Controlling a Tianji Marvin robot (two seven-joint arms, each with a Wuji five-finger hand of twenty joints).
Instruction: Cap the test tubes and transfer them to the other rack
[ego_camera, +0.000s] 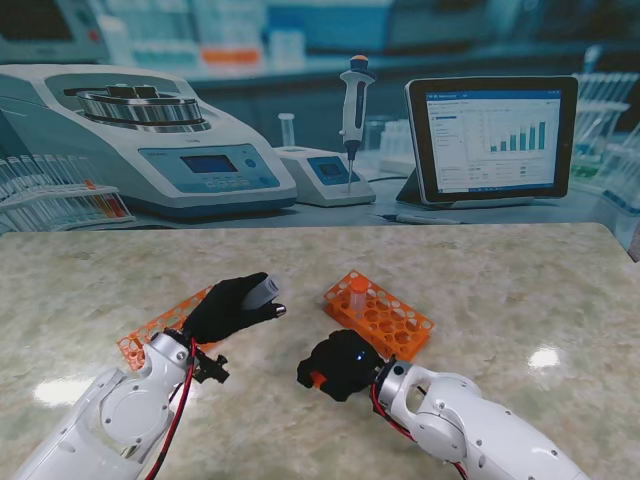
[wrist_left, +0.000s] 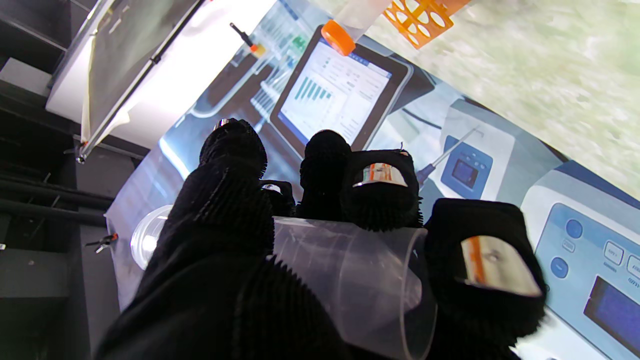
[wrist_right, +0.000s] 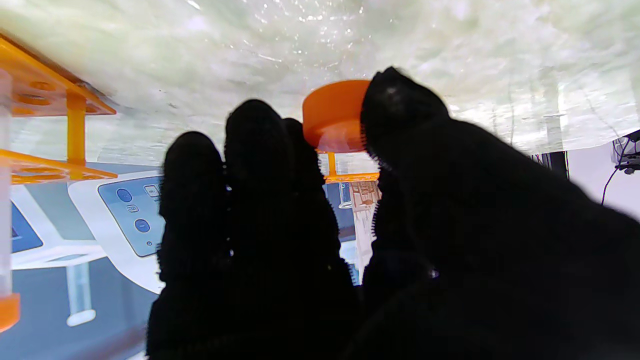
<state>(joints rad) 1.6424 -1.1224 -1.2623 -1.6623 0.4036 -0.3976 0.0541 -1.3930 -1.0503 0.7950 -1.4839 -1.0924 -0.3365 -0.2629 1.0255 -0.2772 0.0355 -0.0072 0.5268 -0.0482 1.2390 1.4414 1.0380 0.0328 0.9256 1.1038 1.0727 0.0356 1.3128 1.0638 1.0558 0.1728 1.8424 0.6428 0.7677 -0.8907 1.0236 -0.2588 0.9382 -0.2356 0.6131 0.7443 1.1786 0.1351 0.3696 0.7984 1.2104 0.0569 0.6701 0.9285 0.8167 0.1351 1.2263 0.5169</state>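
High stand view over table (ego_camera: 480, 290); close wrist views, perhaps sharing the orange rack (ego_camera: 380, 315).

Bright overhead light, glare spots on the marble table (ego_camera: 545, 357), blurred wrist views.

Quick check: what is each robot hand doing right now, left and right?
Left robot hand: closed around a clear test tube, no cap on it.
Right robot hand: pinching an orange cap.
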